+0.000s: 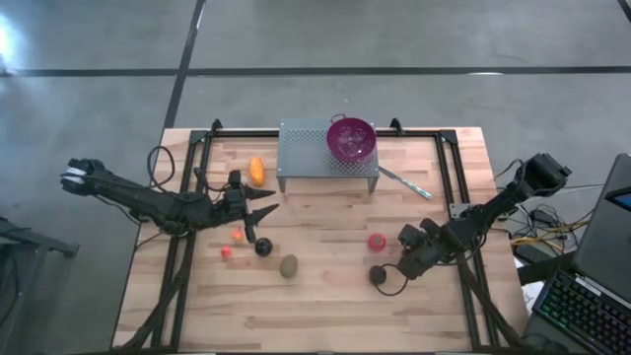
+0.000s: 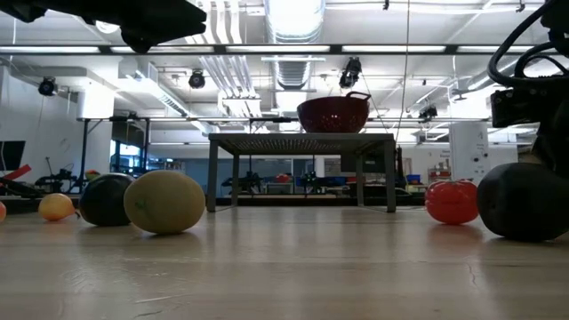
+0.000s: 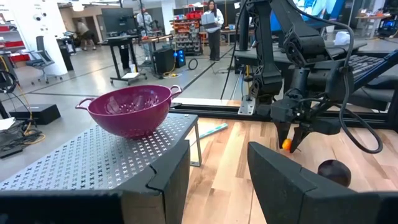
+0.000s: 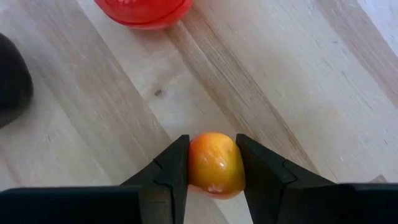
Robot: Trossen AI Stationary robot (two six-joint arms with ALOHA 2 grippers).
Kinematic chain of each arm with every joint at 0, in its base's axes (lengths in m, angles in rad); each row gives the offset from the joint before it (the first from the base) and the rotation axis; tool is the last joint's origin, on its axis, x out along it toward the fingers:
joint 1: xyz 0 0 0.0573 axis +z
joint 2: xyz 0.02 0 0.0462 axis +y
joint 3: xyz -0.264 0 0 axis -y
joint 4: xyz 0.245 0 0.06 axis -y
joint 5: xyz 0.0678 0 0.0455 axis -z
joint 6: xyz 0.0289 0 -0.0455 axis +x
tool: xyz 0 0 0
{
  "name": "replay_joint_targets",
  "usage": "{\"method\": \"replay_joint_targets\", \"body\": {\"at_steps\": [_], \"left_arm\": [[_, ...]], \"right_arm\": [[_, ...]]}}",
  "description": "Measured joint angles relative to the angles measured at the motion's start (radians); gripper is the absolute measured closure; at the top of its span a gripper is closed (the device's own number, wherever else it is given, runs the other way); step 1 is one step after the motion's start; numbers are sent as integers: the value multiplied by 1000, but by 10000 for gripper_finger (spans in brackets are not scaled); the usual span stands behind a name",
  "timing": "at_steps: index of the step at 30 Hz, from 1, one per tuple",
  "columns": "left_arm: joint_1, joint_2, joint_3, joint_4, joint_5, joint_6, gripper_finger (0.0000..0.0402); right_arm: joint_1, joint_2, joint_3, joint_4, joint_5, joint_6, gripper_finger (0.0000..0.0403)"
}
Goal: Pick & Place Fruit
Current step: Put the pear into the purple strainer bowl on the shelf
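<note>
My right gripper (image 4: 211,167) was clamped on a small orange ball (image 4: 215,163), held just above the table (image 4: 93,118), both fingers (image 4: 168,171) pressed against its sides. A red fruit (image 4: 143,11) lay just beyond it and a near-black round (image 4: 12,78) beside. My left gripper (image 1: 262,204) stood spread apart, holding nothing, near the elongated orange fruit (image 1: 257,169). Farthest off, the purple bowl (image 1: 351,138) sat on the perforated stand (image 1: 306,153).

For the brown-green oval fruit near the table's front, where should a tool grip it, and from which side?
Judging from its pose, grip the brown-green oval fruit across its short middle, coming straight down from above. It lies flat on the table with its long axis level, and a black round fruit sits close beside it, so a sideways approach looks crowded.
</note>
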Motion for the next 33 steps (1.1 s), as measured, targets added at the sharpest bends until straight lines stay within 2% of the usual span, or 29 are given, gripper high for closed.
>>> {"method": "replay_joint_targets", "body": {"at_steps": [4, 11, 19, 26, 33], "left_arm": [[0, 0, 0, -1, 0, 0, 234], [0, 0, 0, -2, 0, 0, 234], [0, 0, 0, -3, 0, 0, 234], [0, 0, 0, -3, 0, 0, 234], [0, 0, 0, -3, 0, 0, 234]], "right_arm": [[0, 0, 0, -2, 0, -4, 297], [-9, -1, 0, -3, 1, -15, 281], [-10, -1, 0, -3, 3, -19, 297], [-10, -2, 0, -3, 6, -19, 280], [-34, -13, 0, -4, 6, -52, 298]]}}
